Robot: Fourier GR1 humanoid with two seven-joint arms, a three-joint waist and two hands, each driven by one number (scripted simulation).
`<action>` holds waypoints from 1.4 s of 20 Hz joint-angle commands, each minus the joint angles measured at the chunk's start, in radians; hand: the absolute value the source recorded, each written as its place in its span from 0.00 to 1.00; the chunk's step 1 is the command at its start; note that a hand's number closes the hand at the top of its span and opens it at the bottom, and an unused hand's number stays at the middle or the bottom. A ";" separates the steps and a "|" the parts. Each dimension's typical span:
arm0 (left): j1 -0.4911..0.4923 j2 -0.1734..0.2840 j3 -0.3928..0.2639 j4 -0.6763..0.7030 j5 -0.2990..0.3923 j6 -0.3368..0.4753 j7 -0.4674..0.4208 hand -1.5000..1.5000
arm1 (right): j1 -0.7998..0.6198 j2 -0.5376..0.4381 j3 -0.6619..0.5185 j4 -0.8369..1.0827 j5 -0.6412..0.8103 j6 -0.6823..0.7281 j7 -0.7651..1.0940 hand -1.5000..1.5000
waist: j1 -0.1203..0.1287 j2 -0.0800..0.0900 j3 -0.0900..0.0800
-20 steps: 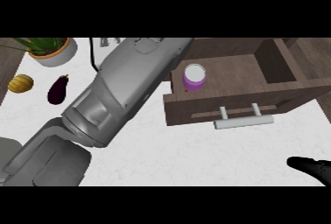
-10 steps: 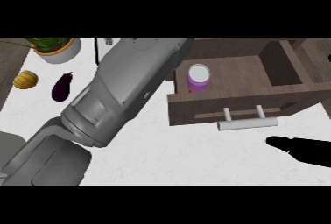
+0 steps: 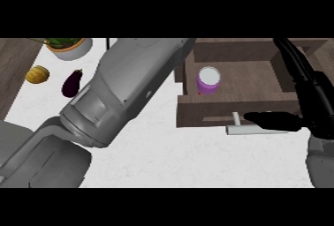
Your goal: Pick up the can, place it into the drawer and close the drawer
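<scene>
Nearest the lower edge, two grey forearms are seen: the left one (image 3: 111,106) rises in a broad diagonal from the lower left corner toward the top centre, and its hand is hidden beyond the arm, so that hand's state cannot be told. A part of the right forearm (image 3: 321,163) is seen at the lower right edge.

One right hand (image 3: 306,110) is recorded at the right side. Its thumb is stretched out leftward and lies across the drawer front, touching the one white handle (image 3: 240,128); the other fingers reach up over the drawer's right side, straight rather than curled round it, and nothing is grasped.

One drawer (image 3: 228,108) is noted, of dark wood, standing open. One can (image 3: 209,80), purple with a pale top, stands upright inside it, near the left wall, free of both hands.

On the white counter (image 3: 195,159) at the left, well apart from the drawer, one dark purple eggplant (image 3: 72,83) is noted, and just beside it, further left, one yellow-orange fruit (image 3: 38,74). Farthest back, at the upper left, one potted plant (image 3: 68,46) in a pale pot is seen, cut off by the view's top.
</scene>
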 commanded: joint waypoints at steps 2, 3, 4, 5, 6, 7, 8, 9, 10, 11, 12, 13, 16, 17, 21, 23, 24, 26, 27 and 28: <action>-0.015 -0.003 -0.003 0.024 -0.015 -0.008 0.006 0.00 | -0.060 0.028 0.093 0.183 0.168 -0.075 -0.039 0.00 | 0.010 -0.004 0.000; -0.035 0.019 0.010 0.027 -0.013 -0.033 0.029 0.00 | -0.082 0.000 0.061 0.250 0.176 -0.081 -0.061 0.00 | 0.020 -0.004 0.000; -0.013 -0.003 0.018 0.028 -0.013 0.000 -0.007 0.00 | -0.072 0.016 0.100 0.254 0.207 -0.090 -0.066 0.00 | 0.013 -0.005 0.000; -0.033 0.014 0.014 0.028 -0.019 -0.034 0.024 0.00 | -0.112 0.044 0.117 0.313 0.255 -0.132 -0.051 0.00 | 0.025 -0.005 0.000; 0.003 0.039 0.023 0.003 -0.015 -0.058 0.000 0.00 | -0.115 0.026 0.087 0.367 0.247 -0.156 -0.105 0.00 | 0.033 -0.008 -0.001; -0.002 0.075 0.025 0.013 -0.016 -0.092 0.025 0.00 | -0.142 0.032 0.098 0.401 0.253 -0.150 -0.110 0.00 | 0.034 -0.008 -0.001; -0.009 0.057 0.035 0.013 -0.015 -0.060 0.029 0.00 | -0.120 0.037 0.106 0.426 0.275 -0.194 -0.147 0.00 | 0.027 -0.009 0.000; 0.022 0.032 0.037 0.002 -0.013 -0.048 -0.006 0.00 | -0.201 0.081 0.115 0.518 0.302 -0.210 -0.111 0.00 | 0.044 -0.007 -0.001; 0.030 0.039 0.041 0.008 -0.016 -0.055 -0.016 0.00 | -0.217 0.073 0.095 0.572 0.309 -0.253 -0.152 0.00 | 0.042 -0.004 0.000; 0.014 0.045 0.031 -0.024 -0.023 -0.040 0.036 0.00 | -0.241 0.063 0.073 0.610 0.309 -0.250 -0.149 0.00 | 0.051 -0.015 -0.001; 0.021 0.056 0.035 -0.005 -0.025 -0.041 0.040 0.00 | -0.229 0.133 0.116 0.639 0.361 -0.331 -0.133 0.00 | 0.049 -0.011 0.000; 0.034 0.067 0.033 -0.032 -0.030 -0.046 0.033 0.00 | -0.258 0.122 0.088 0.706 0.343 -0.336 -0.164 0.00 | 0.055 -0.013 -0.001; 0.058 0.090 0.023 -0.055 -0.052 -0.049 0.042 0.00 | -0.334 0.148 0.079 0.814 0.390 -0.389 -0.148 0.00 | 0.057 -0.015 -0.001; 0.079 0.106 0.018 -0.067 -0.053 -0.067 0.050 0.00 | -0.335 0.139 0.057 0.873 0.403 -0.454 -0.172 0.00 | 0.072 -0.015 -0.001; 0.113 0.122 0.018 -0.112 -0.061 -0.063 0.060 0.00 | -0.456 0.163 0.015 1.025 0.451 -0.562 -0.133 0.00 | 0.083 -0.014 -0.001; 0.167 0.131 0.007 -0.138 -0.069 -0.086 0.066 0.00 | -0.496 0.168 -0.008 1.075 0.440 -0.606 -0.159 0.00 | 0.088 -0.014 -0.001; 0.148 0.159 0.005 -0.165 -0.067 -0.111 0.106 0.00 | -0.561 0.137 -0.022 1.110 0.443 -0.567 -0.147 0.00 | 0.100 -0.017 -0.001; 0.114 0.185 0.007 -0.167 -0.073 -0.106 0.151 0.00 | -0.593 0.152 -0.039 1.186 0.448 -0.639 -0.168 0.00 | 0.097 -0.012 0.000; 0.174 0.188 0.003 -0.196 -0.075 -0.106 0.129 0.00 | -0.608 0.163 -0.039 1.208 0.464 -0.659 -0.146 0.00 | 0.105 -0.015 -0.001; 0.153 0.170 0.001 -0.202 -0.083 -0.083 0.123 0.00 | -0.649 0.152 -0.056 1.256 0.458 -0.664 -0.159 0.00 | 0.106 -0.009 -0.001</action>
